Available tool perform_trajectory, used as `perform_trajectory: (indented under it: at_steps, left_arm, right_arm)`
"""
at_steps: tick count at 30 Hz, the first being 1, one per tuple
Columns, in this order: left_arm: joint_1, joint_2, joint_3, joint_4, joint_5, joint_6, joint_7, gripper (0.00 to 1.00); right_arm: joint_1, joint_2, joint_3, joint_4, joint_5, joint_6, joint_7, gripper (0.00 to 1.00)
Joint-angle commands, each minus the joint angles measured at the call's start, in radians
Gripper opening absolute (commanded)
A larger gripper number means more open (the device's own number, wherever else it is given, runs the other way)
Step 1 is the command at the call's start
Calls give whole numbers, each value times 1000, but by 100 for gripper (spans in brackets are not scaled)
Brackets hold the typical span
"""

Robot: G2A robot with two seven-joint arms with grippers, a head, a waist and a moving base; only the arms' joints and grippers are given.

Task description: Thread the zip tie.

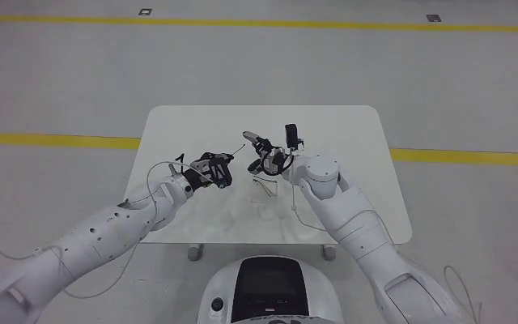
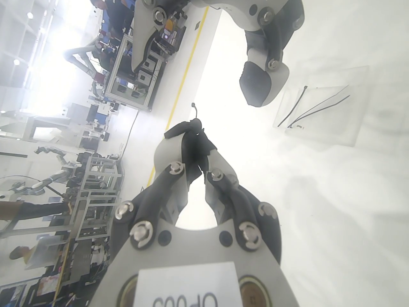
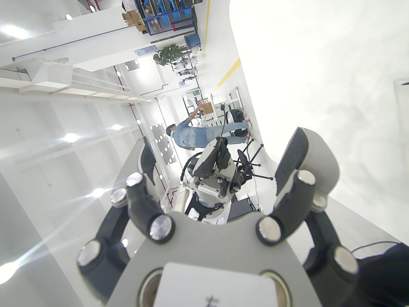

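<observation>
My left gripper [image 2: 195,129] is shut on a thin black zip tie [image 2: 194,110], whose short end with a small head sticks out past the fingertips. In the top view the left gripper [image 1: 224,168] is held above the table's middle, and the zip tie [image 1: 237,151] points toward the right gripper [image 1: 270,134]. The right gripper [image 3: 220,143] is open with nothing in it and faces the left gripper [image 3: 215,158] a short way off. From the left wrist, the right gripper [image 2: 196,81] has its jaws spread wide just beyond the tie's tip.
A clear flat tray [image 2: 348,122] with spare black zip ties [image 2: 306,113] lies on the white table [image 1: 340,138], just nearer the robot than the grippers. The tray [image 1: 265,189] sits near the table's middle. Yellow floor lines run past the table.
</observation>
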Motion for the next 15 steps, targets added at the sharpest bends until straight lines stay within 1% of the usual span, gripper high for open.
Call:
perform_trajectory:
  at_steps: [1,2,3,5,7,10,13,14,15]
  left_arm:
    - [-7,-3,-15,18,-8,1,-18,0]
    - [-13,-5,-22,24,1,0,-26,0]
    - [-14,-7,-31,30,-19,-1,-24,0]
    - [-21,-11,-60,64,-90,-22,-16,0]
    - [-28,-14,-78,88,-120,-37,-20,0]
    - [-39,-18,-107,128,-192,-119,37,0]
    - [-58,-21,-129,175,-229,-221,89,0]
    - [-64,-21,-135,186,-239,-251,112,0]
    - [-67,-22,-144,205,-258,-291,142,0]
  right_arm:
    - [0,0,0,0,0,0,0,100]
    - [0,0,0,0,0,0,0,100]
    - [0,0,0,0,0,0,0,100]
    - [0,0,0,0,0,0,0,100]
    - [0,0,0,0,0,0,0,100]
    - [0,0,0,0,0,0,0,100]
    - [0,0,0,0,0,0,0,100]
    - [0,0,0,0,0,0,0,100]
    - [0,0,0,0,0,0,0,100]
